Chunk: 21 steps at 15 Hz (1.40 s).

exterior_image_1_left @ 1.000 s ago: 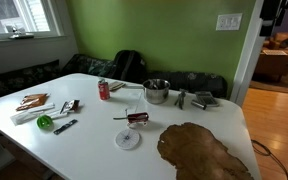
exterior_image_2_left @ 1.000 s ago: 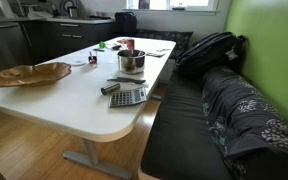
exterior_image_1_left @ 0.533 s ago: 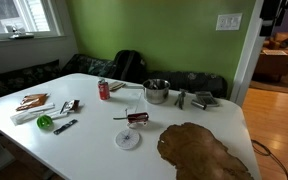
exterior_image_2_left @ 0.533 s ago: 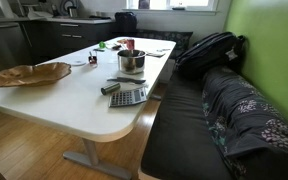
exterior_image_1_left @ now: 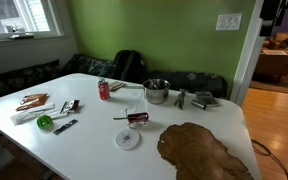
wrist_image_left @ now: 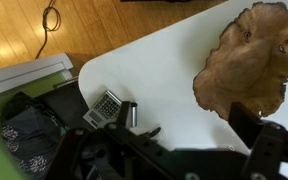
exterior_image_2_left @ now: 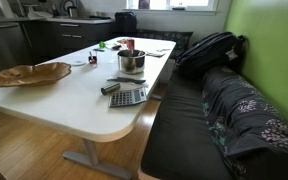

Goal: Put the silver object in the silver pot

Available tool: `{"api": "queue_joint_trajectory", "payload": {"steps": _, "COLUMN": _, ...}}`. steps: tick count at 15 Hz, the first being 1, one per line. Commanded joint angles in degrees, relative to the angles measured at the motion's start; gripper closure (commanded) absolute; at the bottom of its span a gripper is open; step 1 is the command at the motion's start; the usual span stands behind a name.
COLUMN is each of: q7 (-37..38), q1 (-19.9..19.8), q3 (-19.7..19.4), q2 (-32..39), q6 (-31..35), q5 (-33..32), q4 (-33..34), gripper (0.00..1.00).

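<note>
Across the table [exterior_image_1_left: 94,140], the silver object [wrist_image_left: 128,113] should be gripped squarely, then lowered into the silver pot [exterior_image_1_left: 156,91]; the pincer is fully open.

On the white table [exterior_image_1_left: 84,145] I see a red can [exterior_image_1_left: 104,89] left of centre, a clear disc [exterior_image_1_left: 128,139] below centre, a brown wooden slab [exterior_image_1_left: 204,150] lower right, and a calculator [exterior_image_1_left: 204,99] right of centre.
</note>
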Motion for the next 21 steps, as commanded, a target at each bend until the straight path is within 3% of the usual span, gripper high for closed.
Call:
{"api": "queue_joint_trajectory", "payload": {"steps": 1, "q7": 0.9, "q1": 1.1, "q3": -0.6, "q2": 1.1, "q6": 0.9, "q5": -1.2, "q4": -0.3, "gripper": 0.0}}
{"api": "queue_joint_trajectory", "payload": {"steps": 5, "q7": -3.8, "q1": -1.4, "q3": -5.5, "q2": 5.8, "q6": 10.4, "q5": -4.5, "q4": -3.6, "gripper": 0.0}}
{"api": "queue_joint_trajectory", "payload": {"steps": 10, "q7": -3.3, "q1": -6.1, "q3": -10.7, "q2": 17.5, "q6": 29.2, "q5": -9.8, "q4": -3.0, "gripper": 0.0}}
{"api": "queue_joint_trajectory", "payload": {"steps": 11, "q7": -3.9, "q1": -6.6, "q3": -11.7, "q2": 19.2, "q6": 29.9, "q5": -9.7, "q4": -2.6, "gripper": 0.0}}
{"api": "queue_joint_trajectory", "payload": {"steps": 12, "q7": -3.4, "q1": -5.5, "q3": -10.9, "q2": 15.4, "q6": 28.1, "q5": -9.0, "q4": -4.1, "gripper": 0.0}}
{"api": "queue_joint_trajectory", "payload": {"steps": 17, "q7": -4.8, "q1": -6.4, "q3": -12.6, "q2": 19.5, "q6": 32.2, "q5": -9.8, "q4": -3.4, "gripper": 0.0}}
{"api": "queue_joint_trajectory", "payload": {"steps": 21, "q7": -24.4, "q1": -2.4, "q3": -24.7, "q2": 22.2, "q6": 48.8, "q5": 2.8, "q4": -9.6, "gripper": 0.0}}
